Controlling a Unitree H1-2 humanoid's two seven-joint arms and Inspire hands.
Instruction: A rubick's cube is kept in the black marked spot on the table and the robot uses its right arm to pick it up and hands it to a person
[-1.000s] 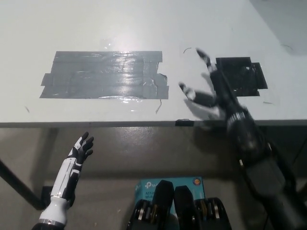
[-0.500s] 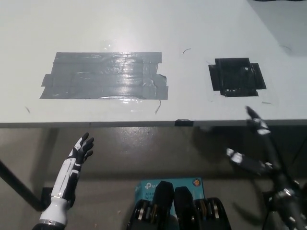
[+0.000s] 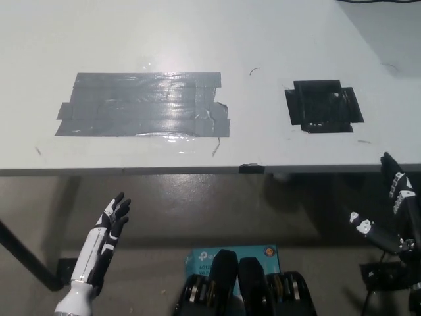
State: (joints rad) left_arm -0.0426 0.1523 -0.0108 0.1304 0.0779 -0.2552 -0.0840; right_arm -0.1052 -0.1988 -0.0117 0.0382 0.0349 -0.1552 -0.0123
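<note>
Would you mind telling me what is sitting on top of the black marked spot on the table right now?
Nothing: the black marked spot lies bare and fully uncovered on the table. No cube shows anywhere.

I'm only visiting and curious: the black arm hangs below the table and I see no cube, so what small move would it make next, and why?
Probably none but waiting. The black marked spot on the table is bare, no cube shows, and the right hand is open below the table edge. The left hand rests open at lower left.
</note>
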